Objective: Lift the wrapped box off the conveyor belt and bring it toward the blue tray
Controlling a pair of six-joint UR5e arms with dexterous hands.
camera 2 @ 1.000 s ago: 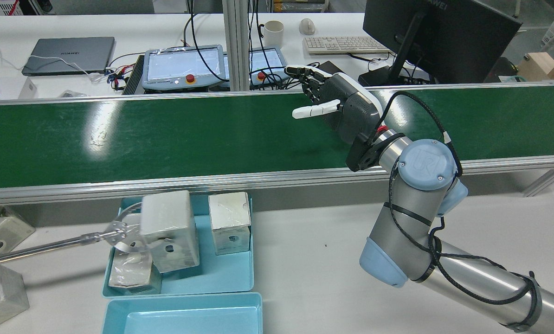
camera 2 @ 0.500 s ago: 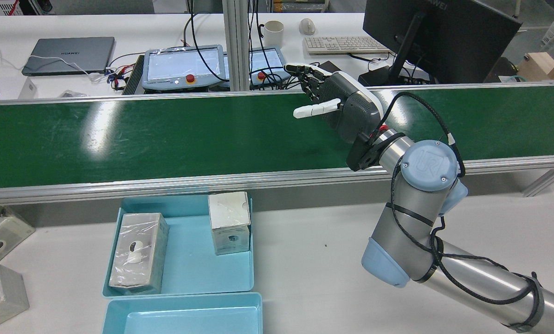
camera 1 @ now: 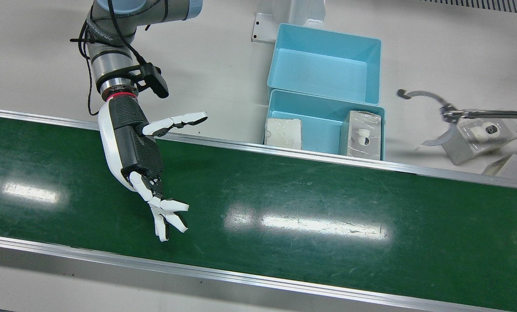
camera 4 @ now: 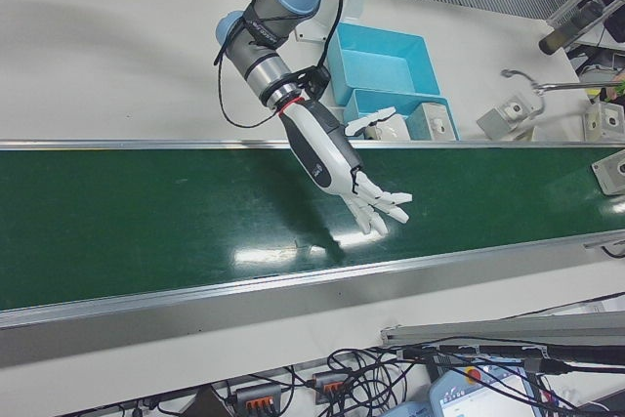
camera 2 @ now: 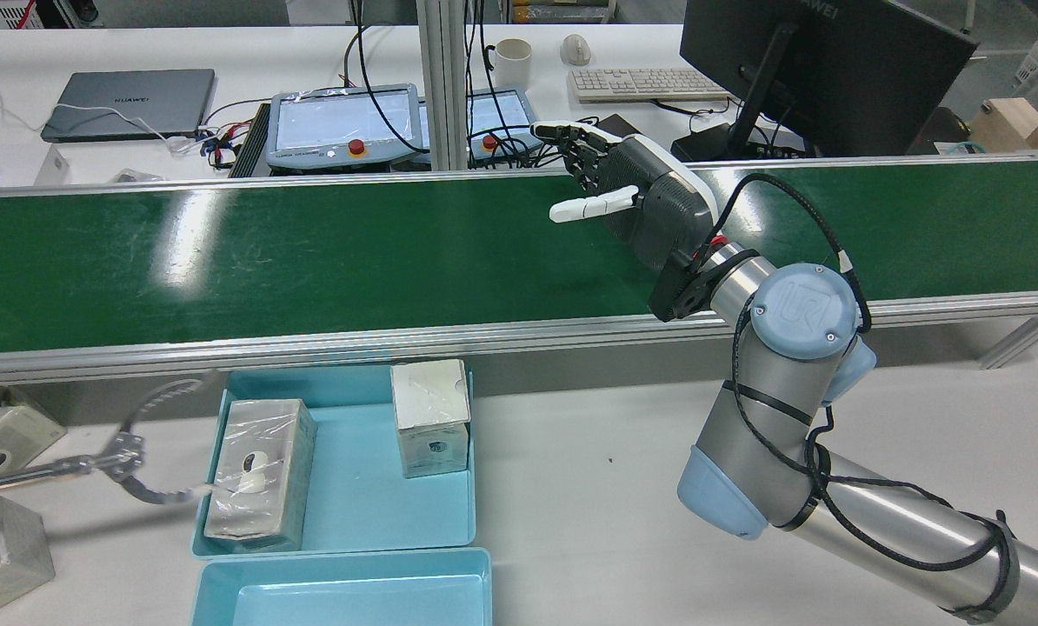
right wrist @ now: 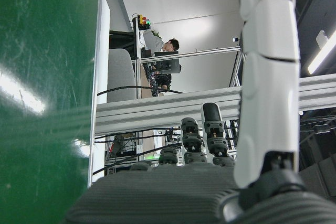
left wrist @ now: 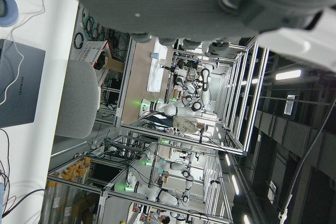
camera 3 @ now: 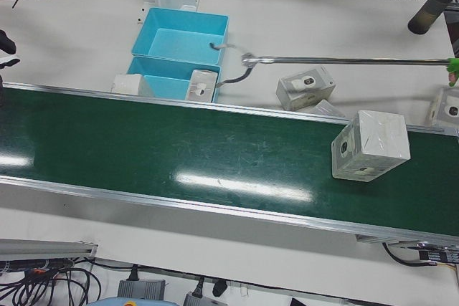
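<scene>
Your right hand hovers released, fingers spread, over the conveyor belt; wrapped box sits well apart, far down the belt

Beyond the far side of the station stands a white desk bearing a closed grey laptop, a mug, a keyboard and a black monitor. Ceiling strip lights, apparently, throw glare.
</scene>
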